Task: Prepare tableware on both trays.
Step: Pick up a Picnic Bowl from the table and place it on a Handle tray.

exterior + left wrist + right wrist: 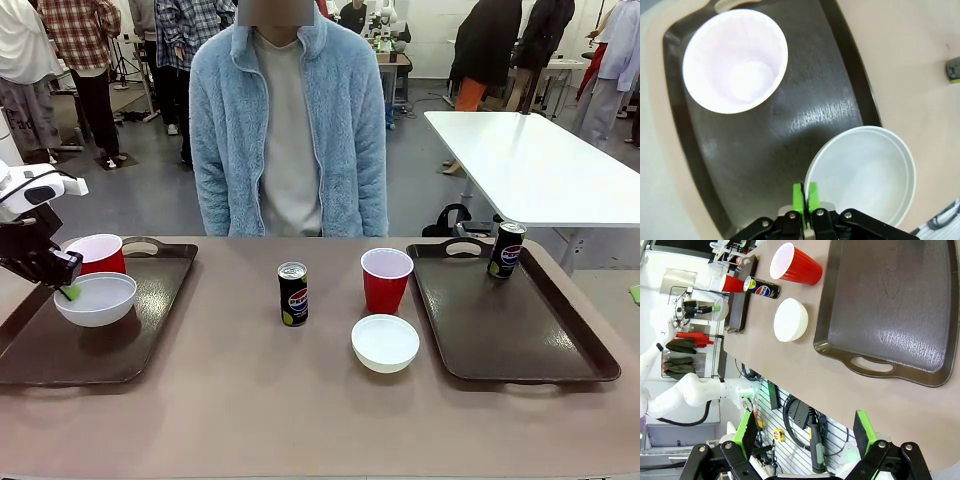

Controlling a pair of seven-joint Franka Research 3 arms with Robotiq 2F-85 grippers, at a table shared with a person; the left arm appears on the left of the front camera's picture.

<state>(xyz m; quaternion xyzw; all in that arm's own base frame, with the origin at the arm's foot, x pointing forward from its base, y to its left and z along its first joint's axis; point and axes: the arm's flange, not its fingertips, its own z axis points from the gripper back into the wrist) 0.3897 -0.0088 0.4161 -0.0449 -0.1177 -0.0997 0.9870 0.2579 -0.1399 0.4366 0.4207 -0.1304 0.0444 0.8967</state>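
Left gripper (68, 292) pinched a white bowl (97, 298) by its rim over the left tray (150, 335), a red cup (97, 252) just beyond. Right gripper (805, 425) hung wide open, empty, near the right tray (510, 335), which bore one soda can (506, 250). Well to the left gripper's right, the second can (292, 294), second cup (386, 279) and second bowl (385, 342) stood untrayed.

I see my left fingers (66, 291) clamped on the white bowl (98, 298) rim over the left tray (60, 355), red cup (98, 252) just behind.

In my front view the left tray (150, 320) is cut by the edge; the bowl (97, 298) hides the base of the cup (100, 250).
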